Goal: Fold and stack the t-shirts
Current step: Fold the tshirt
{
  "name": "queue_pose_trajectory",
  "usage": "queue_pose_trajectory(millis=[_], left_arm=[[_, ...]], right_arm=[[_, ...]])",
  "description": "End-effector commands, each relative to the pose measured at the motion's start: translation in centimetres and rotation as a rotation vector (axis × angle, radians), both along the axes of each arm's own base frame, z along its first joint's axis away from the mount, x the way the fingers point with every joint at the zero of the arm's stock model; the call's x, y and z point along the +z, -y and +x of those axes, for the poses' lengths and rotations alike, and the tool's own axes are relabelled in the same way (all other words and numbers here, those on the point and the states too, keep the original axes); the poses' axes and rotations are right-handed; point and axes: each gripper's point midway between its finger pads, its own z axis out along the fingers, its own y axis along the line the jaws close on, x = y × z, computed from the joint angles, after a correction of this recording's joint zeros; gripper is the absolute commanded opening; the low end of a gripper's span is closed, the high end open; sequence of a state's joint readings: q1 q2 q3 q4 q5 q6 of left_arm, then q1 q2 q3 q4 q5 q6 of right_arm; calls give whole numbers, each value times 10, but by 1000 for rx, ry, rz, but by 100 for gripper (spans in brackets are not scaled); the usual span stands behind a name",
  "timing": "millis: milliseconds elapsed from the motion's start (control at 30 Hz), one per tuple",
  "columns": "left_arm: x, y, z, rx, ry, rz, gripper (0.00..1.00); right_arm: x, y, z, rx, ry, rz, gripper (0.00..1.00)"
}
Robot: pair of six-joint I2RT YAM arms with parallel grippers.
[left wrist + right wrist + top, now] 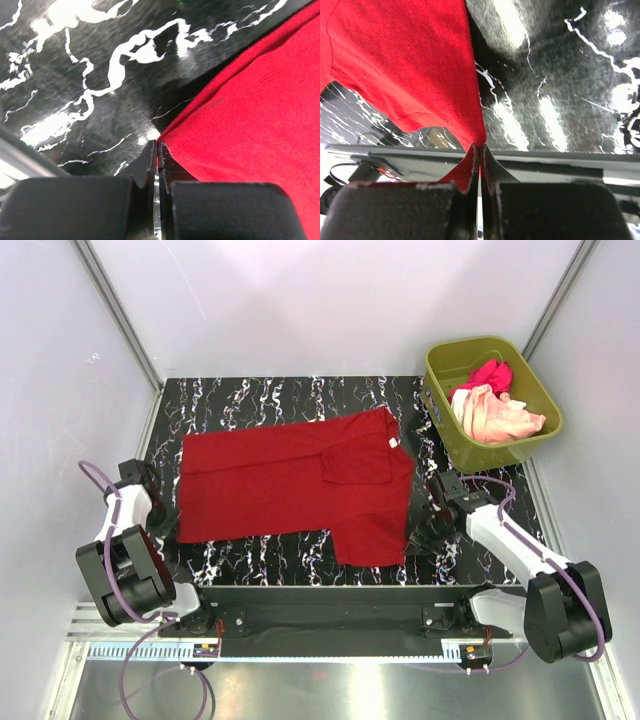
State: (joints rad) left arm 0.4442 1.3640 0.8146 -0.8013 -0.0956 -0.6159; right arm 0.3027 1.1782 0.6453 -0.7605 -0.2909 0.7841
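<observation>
Both claws sit at the near edge of the red shirt (290,485). Left claw (157,145) is clamped on its near-left corner, right claw (480,148) on its near-right corner. Shirt lies flat on the table (280,395), long axis left to right, cloth stretching away from both claws. Pink shirt (487,374) and peach shirt (497,418) wait in the tub (441,430), nearer the right arm.

The deep red t-shirt (300,485) caught in both pairs of black jaws is plain, with no print. Around the jaws the table (250,400) is glossy black with white marble veining. Well beyond the right jaws, an olive-green tub (470,450) holds a magenta-pink t-shirt (487,373) and a pale peach t-shirt (500,422). Purple cables (104,540) run along the white arms (505,540).
</observation>
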Motion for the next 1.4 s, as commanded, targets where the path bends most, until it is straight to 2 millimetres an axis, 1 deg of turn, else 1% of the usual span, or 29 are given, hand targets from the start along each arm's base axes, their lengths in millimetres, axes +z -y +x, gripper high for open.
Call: queue_pose_trajectory(millis=[0,33,100,133,200,233,267,300,333,367,400,467,500,533,600,633,667,700,733,767,800,833,900,933,1133,1300,1367], left_arm=[[9,-10,-1,27,-8,56,0],[15,-13,5,25,7,73,0],[18,-14,13,6,14,80,0],[25,-17,23,-6,30,93,0],[23,-12,31,-43,-12,93,0],[30,-15,42,-54,1,113,0],[32,-14,47,-64,-2,115,0],[30,-10,53,-82,-15,116,0],[38,-13,64,-81,6,134,0],[40,-12,69,-87,11,140,0],[42,-14,78,-80,20,143,0],[44,-16,85,-73,20,147,0],[51,-20,94,-67,39,159,0],[47,-22,98,-68,25,156,0],[48,-25,106,-67,26,159,0],[53,-27,115,-67,40,159,0],[47,-27,119,-69,21,150,0],[49,-28,128,-72,35,145,0],[48,-30,132,-70,36,144,0],[41,-31,134,-71,13,137,0],[43,-32,140,-72,22,138,0],[41,-30,144,-78,24,123,0],[34,-29,148,-79,14,106,0],[32,-27,152,-79,24,90,0],[23,-23,166,-89,33,61,0],[27,-24,178,-95,54,66,0],[24,-23,181,-99,52,58,0]], right_arm=[[20,0,8,57,43,-10,0],[33,-1,24,64,78,-19,0],[44,4,46,67,119,-46,0],[54,4,66,61,135,-47,0],[64,8,89,43,157,-42,0],[73,6,111,45,185,-43,0],[77,6,122,46,198,-49,0],[81,7,133,52,212,-54,0],[87,5,154,52,233,-54,0],[88,4,164,58,238,-49,0],[92,4,182,63,244,-52,0],[97,2,200,76,260,-55,0],[100,1,208,86,272,-59,0],[106,0,224,88,294,-62,0],[111,0,238,100,313,-71,0],[112,-1,250,106,314,-74,0],[114,-1,256,116,317,-74,0],[115,-1,261,116,320,-76,0],[117,-4,271,121,329,-75,0],[116,-2,276,115,334,-82,0],[117,-3,281,114,339,-77,0],[117,-4,289,116,342,-72,0],[117,-5,296,122,338,-70,0],[118,-6,302,122,344,-70,0],[110,-11,319,130,350,-53,0],[103,-9,329,126,345,-60,0],[100,-6,332,122,341,-68,0]])
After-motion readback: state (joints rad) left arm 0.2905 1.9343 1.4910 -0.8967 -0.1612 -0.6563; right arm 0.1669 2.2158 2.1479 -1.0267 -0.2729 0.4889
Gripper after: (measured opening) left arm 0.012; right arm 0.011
